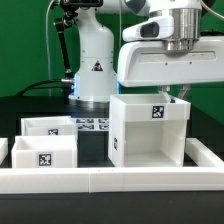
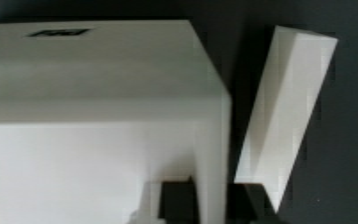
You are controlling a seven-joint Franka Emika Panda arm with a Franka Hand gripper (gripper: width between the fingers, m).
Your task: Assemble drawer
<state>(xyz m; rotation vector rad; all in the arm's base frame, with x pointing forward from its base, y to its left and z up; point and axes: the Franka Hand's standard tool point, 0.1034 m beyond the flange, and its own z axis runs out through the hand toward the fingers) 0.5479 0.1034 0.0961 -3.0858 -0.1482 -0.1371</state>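
Observation:
A tall white drawer box with a marker tag on its front stands at the exterior view's right. My gripper reaches down onto its top right edge. In the wrist view the box fills most of the picture, and its thin side wall runs between my two black fingers. My gripper looks shut on that wall, one finger on each side. Two smaller white open drawers sit at the exterior view's left, apart from the gripper.
A white rail runs along the front and turns up the right side. It shows as a white slab close beside the box. The marker board lies before the arm's base.

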